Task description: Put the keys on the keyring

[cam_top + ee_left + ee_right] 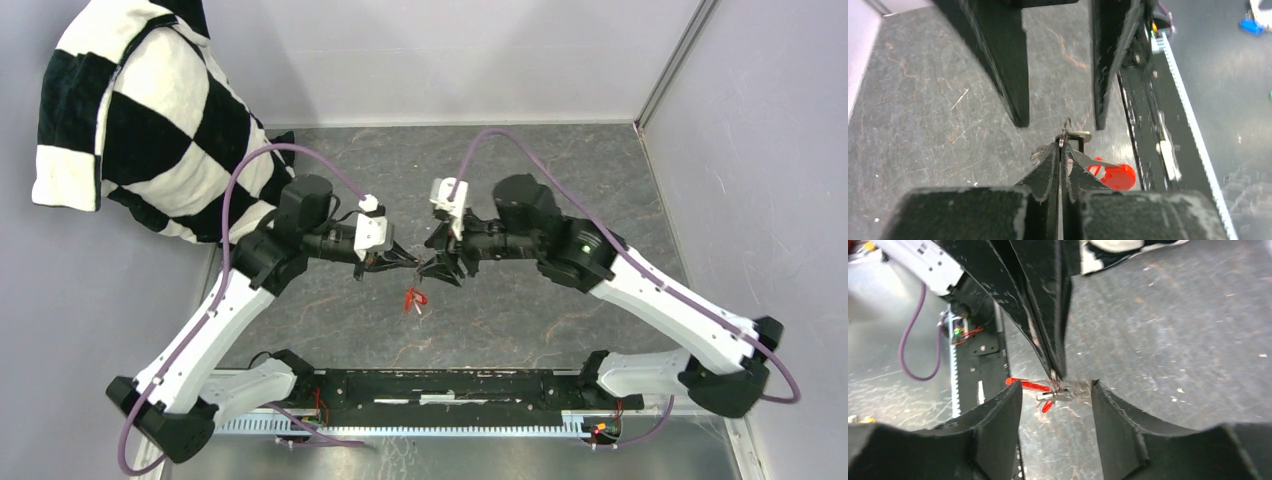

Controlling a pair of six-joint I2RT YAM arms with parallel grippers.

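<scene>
No text, label, brand, number or sign can be read in any view. The black-and-white checkered cloth (130, 120) shows only its pattern. The black base rail (440, 385), nearer the camera and to the right of the cloth, has small white patches too small to make out.

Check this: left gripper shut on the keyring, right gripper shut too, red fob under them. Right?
No. The right gripper is open, its fingers apart on either side of the left gripper; the right wrist view shows it. The left gripper is shut on the keyring, with the red fob under them.
</scene>
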